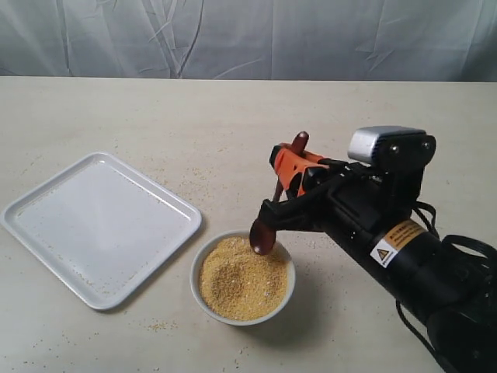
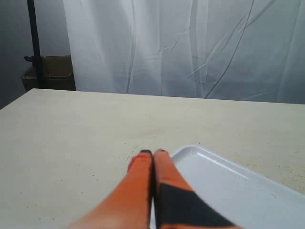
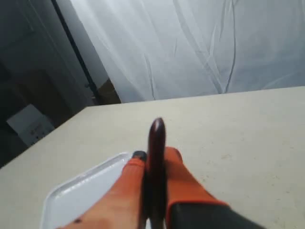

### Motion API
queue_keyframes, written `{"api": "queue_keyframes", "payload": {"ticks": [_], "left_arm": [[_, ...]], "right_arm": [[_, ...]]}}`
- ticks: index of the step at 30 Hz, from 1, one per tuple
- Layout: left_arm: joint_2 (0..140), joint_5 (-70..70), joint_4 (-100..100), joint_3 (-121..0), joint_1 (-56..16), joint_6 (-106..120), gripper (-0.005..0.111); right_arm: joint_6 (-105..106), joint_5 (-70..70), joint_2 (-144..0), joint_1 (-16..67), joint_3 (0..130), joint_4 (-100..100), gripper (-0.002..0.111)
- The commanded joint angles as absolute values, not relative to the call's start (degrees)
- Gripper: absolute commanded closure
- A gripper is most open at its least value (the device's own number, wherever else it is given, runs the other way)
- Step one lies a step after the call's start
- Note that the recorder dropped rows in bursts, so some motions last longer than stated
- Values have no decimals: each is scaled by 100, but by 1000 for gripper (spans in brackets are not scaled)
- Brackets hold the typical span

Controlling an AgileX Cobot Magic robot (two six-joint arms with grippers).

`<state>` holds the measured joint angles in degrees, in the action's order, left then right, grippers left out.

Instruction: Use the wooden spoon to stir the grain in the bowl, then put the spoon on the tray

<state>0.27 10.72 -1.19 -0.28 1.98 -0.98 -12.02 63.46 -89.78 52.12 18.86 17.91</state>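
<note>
Item: my right claw (image 1: 286,175) grasps wooden spoon (image 1: 262,235), tip at bowl (image 1: 203,303) rim below. Tray (image 1: 101,225) close by, little desk (image 1: 233,124) between. My left claw (image 2: 153,152) is clenched.

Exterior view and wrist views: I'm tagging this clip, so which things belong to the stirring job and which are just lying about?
Job in hand:
wooden spoon, clamped in the right end effector; grain; bowl; tray.

Lying about:
spilled specks on the table; cardboard box past the table; curtain; left end effector, shut on nothing.
</note>
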Motion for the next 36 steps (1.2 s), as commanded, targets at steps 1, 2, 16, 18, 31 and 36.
{"api": "queue_keyframes", "payload": {"ticks": [1,2,16,18,31,36], "left_arm": [[0,1034,-116,0,219,-107,107],[0,1034,-116,0,219,-107,107],[0,1034,-116,0,219,-107,107],[0,1034,-116,0,219,-107,107],[0,1034,-116,0,219,-107,107],[0,1034,-116,0,219,-107,107]], "right_arm": [[-844,5550,-8958,5212,1874,1845,109],[-844,5414,-8958,5212,1874,1845,109],[-1384,5453,-8958,5212,1874,1045,109],[-1525,5694,-8958,5212,1874,814,109],[-992,6444,-8958,5212,1874,522,109],[-849,6023,-8958,5212,1874,839,109]]}}
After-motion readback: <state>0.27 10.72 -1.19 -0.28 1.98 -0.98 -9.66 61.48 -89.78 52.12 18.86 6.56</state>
